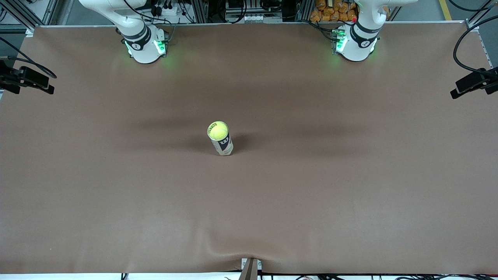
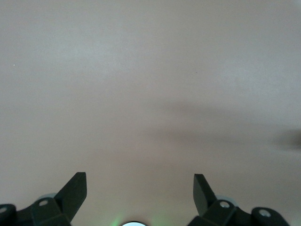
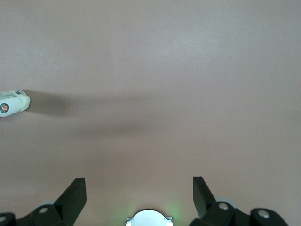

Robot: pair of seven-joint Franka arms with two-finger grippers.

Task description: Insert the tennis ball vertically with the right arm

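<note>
A yellow tennis ball (image 1: 217,130) sits in the open top of an upright white and dark can (image 1: 223,146) at the middle of the table. The right arm (image 1: 142,41) and the left arm (image 1: 358,39) rise from their bases and their hands are in the front view. In the right wrist view my right gripper (image 3: 139,181) is open over bare table, with the can (image 3: 14,103) far off at the picture's edge. My left gripper (image 2: 140,181) is open too, over bare table, with nothing between its fingers.
A brown cover (image 1: 350,194) spans the whole table. Black grippers are at the right arm's end (image 1: 27,79) and the left arm's end (image 1: 474,83). A small bracket (image 1: 250,268) sits at the edge nearest the front camera.
</note>
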